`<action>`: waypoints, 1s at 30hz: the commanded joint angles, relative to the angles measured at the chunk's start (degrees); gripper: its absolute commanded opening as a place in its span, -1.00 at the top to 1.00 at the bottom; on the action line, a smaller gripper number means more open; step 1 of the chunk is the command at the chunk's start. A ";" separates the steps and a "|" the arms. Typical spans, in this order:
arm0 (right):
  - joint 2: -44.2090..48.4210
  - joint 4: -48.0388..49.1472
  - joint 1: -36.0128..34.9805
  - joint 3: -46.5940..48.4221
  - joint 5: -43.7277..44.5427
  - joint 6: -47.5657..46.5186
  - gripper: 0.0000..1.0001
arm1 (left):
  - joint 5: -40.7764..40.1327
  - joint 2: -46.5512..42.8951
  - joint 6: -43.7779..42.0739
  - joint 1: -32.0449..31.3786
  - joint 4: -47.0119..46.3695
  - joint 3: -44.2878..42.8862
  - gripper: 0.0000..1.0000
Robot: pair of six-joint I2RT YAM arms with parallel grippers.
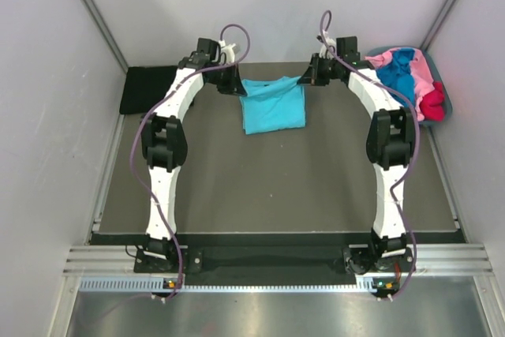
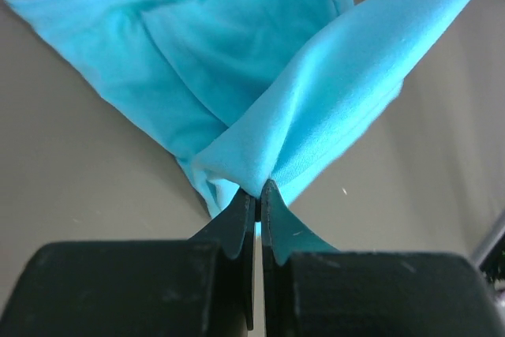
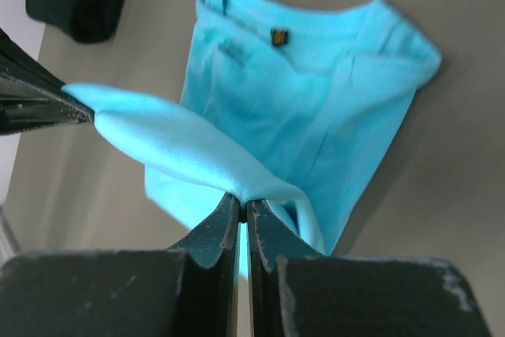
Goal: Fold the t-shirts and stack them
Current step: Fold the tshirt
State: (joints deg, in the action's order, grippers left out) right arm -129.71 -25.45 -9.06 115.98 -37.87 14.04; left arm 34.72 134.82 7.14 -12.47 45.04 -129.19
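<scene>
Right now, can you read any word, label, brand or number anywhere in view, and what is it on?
Neck label inside the collar of the turquoise t-shirt: dark with a yellowish mark, too blurred to read.
Nothing else in any view carries readable text.

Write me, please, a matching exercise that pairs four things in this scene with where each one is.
Things:
1. turquoise shirt
2. black shirt
3. red shirt
4. tub

Places:
A. at the table's far right corner
B. lying at the far left
C. pinched by the left gripper and the right gripper
D. inside the tub

Pairs: 1-C, 2-B, 3-D, 4-A
</scene>
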 commanded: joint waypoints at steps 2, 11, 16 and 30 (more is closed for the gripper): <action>-5.80 6.28 0.97 8.02 1.21 -0.07 1.00 | -0.88 2.89 1.56 1.13 -5.30 -3.61 1.00; -17.40 14.28 0.62 19.70 2.09 1.52 0.77 | -6.92 14.40 4.64 1.22 -11.54 -15.80 0.49; -13.75 14.99 0.80 21.22 3.85 -0.24 0.27 | -25.08 9.35 1.13 -1.32 -8.65 -16.65 -0.08; -0.19 10.25 -0.61 0.91 -1.42 -1.47 0.14 | -12.15 -2.90 1.03 1.22 -1.62 2.00 -0.66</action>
State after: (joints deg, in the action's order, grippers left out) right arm -129.73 -14.52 -9.23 118.96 -37.47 13.50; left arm 14.33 132.60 6.46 -13.39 40.47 -130.91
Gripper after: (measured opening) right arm 0.432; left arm 0.828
